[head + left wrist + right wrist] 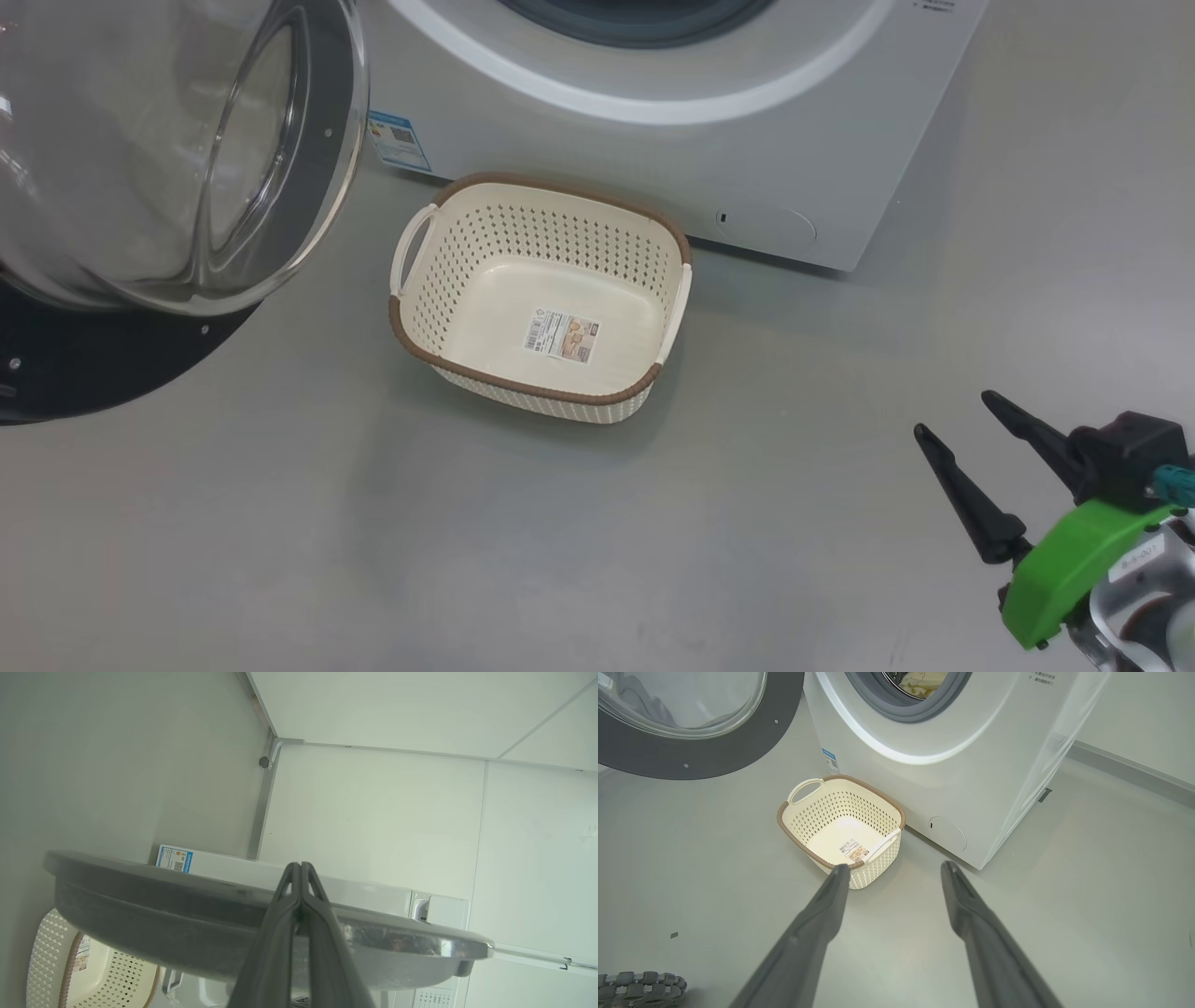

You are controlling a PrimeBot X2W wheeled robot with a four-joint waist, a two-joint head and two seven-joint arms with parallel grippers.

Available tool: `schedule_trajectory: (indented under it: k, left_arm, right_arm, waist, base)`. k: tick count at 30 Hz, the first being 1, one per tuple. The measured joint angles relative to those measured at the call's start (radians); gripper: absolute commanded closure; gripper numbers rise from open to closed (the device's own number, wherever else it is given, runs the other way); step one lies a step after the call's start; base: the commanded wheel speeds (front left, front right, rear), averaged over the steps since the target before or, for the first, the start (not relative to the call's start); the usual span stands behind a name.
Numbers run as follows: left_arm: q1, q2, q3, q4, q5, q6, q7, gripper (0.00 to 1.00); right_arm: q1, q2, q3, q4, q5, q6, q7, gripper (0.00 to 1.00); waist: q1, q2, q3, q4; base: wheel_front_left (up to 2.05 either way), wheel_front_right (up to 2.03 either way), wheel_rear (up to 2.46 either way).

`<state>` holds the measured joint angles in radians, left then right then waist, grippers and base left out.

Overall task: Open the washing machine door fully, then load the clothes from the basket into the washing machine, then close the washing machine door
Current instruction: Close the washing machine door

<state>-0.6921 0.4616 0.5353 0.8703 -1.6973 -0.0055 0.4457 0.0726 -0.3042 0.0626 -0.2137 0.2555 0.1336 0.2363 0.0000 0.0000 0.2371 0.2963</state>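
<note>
1. Left gripper point(301, 870) is seen closed, fingers pressed together, lying across the edge of the washing machine door point(177, 914); contact cannot be judged.
2. Right gripper point(952, 413) is held above the floor point(373, 541), fingers spread wide, nothing between them.
3. The door is swung out at the left of the washing machine point(747, 140).
4. The basket point(523, 243) is set on the floor just before the machine.
5. The clothes point(924, 683) are glimpsed inside the drum point(889, 676).

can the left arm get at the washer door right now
Likely yes: the left gripper, shut, sits right at the washing machine door, by its dark rim, with nothing between them. Whether they touch, I cannot tell.
</note>
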Motion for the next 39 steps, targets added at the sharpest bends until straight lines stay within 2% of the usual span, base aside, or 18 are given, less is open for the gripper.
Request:
schedule_trajectory:
  k: [16, 27, 39]
  left_arm:
    - [0.061, -0.030, -0.045, -0.110, -0.022, -0.001, 0.187, 1.00]
    - [0.093, -0.069, -0.082, -0.254, -0.057, 0.026, 0.310, 1.00]
    - [0.130, -0.132, -0.114, -0.423, -0.108, 0.078, 0.400, 1.00]
  right_arm:
    - [0.001, 0.000, 0.003, 0.000, 0.000, 0.000, 0.002, 0.00]
    - [0.001, 0.004, 0.003, 0.005, 0.000, 0.000, -0.007, 0.00]
    - [-0.003, 0.020, 0.009, 0.029, 0.000, 0.000, -0.026, 0.00]
  waist:
    - [0.0000, 0.0000, -0.009, 0.010]
    - [0.0000, 0.0000, 0.006, 0.016]
    - [0.0000, 0.0000, 0.012, 0.009]
  base:
    - [0.00, 0.00, 0.00]
    - [0.00, 0.00, 0.00]
    - [0.00, 0.00, 0.00]
